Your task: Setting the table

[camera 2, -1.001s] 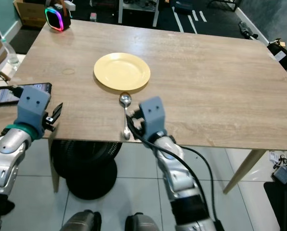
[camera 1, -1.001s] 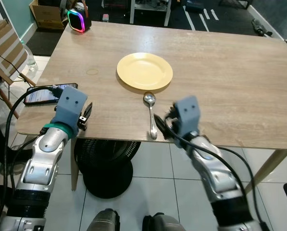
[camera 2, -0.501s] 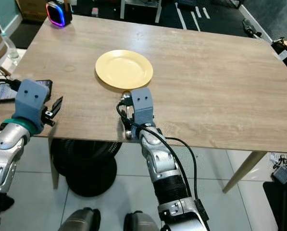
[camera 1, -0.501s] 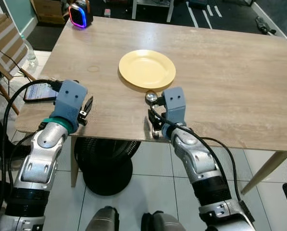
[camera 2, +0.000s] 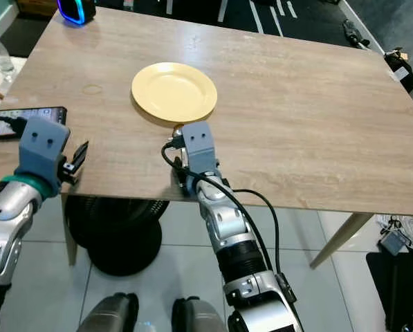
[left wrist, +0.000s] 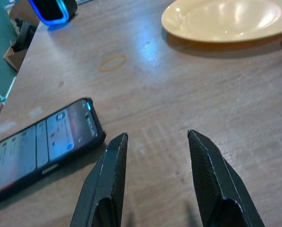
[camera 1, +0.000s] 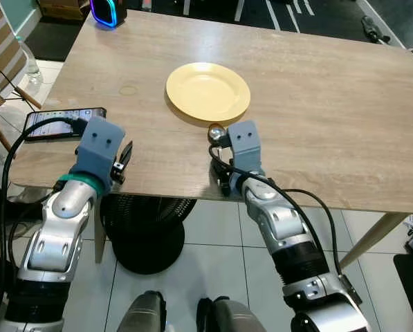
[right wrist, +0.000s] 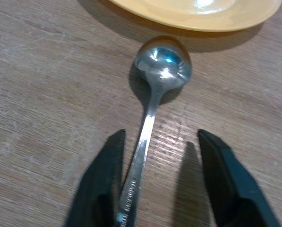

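1. Right wrist view: the right gripper (right wrist: 156, 189) has come down over the spoon (right wrist: 150, 109), fingers spread wide astride its handle (not yet closed).
2. Spoon lies just beside the yellow plate (camera 1: 207, 92); grasping seems next.
3. Left gripper (left wrist: 157, 182) hovers open near the phone (left wrist: 41, 142).

I'm looking at a lived-in home room, probably a dining corner. A pale wood table (camera 1: 317, 90) stands on white floor tiles (camera 1: 213, 242), with a yellow plate (camera 1: 207, 92) and a phone (camera 1: 54, 122). A glowing speaker (camera 1: 104, 12), a wooden chair (camera 1: 2, 55) and what may be a fan base (camera 1: 145, 238) sit around it.
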`<state>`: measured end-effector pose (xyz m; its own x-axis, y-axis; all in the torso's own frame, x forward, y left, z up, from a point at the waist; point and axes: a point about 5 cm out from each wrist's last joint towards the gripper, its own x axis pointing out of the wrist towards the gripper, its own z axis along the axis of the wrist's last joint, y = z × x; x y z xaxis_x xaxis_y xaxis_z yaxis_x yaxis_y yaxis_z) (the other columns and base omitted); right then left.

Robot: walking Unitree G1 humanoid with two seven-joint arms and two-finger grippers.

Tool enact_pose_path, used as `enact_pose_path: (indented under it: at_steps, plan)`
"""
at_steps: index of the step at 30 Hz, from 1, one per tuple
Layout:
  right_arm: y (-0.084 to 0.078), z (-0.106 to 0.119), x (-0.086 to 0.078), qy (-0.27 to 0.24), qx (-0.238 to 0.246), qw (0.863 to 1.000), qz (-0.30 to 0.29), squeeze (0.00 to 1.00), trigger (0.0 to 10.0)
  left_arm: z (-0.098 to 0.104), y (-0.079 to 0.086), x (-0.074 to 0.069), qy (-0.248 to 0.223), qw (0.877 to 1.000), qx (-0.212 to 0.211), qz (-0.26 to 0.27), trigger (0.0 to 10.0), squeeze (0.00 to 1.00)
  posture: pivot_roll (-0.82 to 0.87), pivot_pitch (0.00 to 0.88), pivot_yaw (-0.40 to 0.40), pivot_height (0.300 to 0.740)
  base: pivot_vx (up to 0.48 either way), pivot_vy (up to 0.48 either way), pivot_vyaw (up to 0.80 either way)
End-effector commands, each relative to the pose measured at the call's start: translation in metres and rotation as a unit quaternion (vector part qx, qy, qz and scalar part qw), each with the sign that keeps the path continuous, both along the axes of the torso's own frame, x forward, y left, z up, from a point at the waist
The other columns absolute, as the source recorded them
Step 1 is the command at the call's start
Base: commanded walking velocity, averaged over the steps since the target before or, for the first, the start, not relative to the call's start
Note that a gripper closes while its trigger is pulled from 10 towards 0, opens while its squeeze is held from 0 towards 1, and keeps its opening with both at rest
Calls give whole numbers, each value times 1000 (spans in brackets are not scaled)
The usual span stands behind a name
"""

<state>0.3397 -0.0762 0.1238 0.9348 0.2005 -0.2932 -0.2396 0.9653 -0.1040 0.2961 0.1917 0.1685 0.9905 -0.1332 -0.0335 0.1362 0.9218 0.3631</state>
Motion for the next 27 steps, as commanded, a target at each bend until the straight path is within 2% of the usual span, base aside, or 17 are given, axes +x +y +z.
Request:
enact_pose_path:
  at_steps: [1,5,8,9,10,11,14,20,22,24,25,26,27]
  plan:
    - [-15,-24,-4,57,-25,998,-24,0,0,-4,1,-3,10,1000,-1,6,10000,0,130,113,-90,740,0,0,0]
    - [-26,-32,-5,89,-12,995,-35,0,0,-5,1,-4,11,1000,-2,9,10000,0,125,113,-91,740,0,0,0]
    - [-48,-43,-5,134,7,989,-57,0,0,-5,1,-5,13,1000,-3,10,10000,0,119,111,-89,740,0,0,0]
    - [-48,-43,-5,134,7,989,-57,0,0,-5,1,-5,13,1000,-3,10,10000,0,119,111,-89,740,0,0,0]
    - [-56,-45,-5,147,13,987,-67,0,0,-6,1,-5,14,1000,-3,9,10000,0,119,111,-88,740,0,0,0]
    - [-56,-45,-5,147,13,987,-67,0,0,-6,1,-5,14,1000,-3,9,10000,0,119,111,-88,740,0,0,0]
    - [-72,-48,-3,163,20,983,-83,0,0,-6,0,-5,15,1000,-3,9,10000,0,118,111,-87,740,0,0,0]
    - [-85,-46,1,164,22,982,-97,0,0,-5,1,-4,15,1000,-2,9,10000,0,120,100,-79,740,0,0,0]
    - [-97,-41,5,152,25,981,-116,0,0,-5,2,-3,15,1000,-1,8,10000,0,124,94,-74,740,0,0,0]
    - [-97,-41,5,152,25,981,-116,0,0,-5,2,-3,15,1000,-1,8,10000,0,124,94,-74,740,0,0,0]
    - [-106,-34,9,133,28,982,-132,0,0,-4,2,-3,14,1000,-1,8,10000,0,123,84,-67,740,0,0,0]
    - [-106,-34,9,133,28,982,-132,0,0,-4,2,-3,14,1000,-1,8,10000,0,123,84,-67,740,0,0,0]
    - [-118,-17,15,90,35,984,-151,0,0,-3,1,-1,12,1000,-1,7,10000,0,118,74,-59,740,0,0,0]
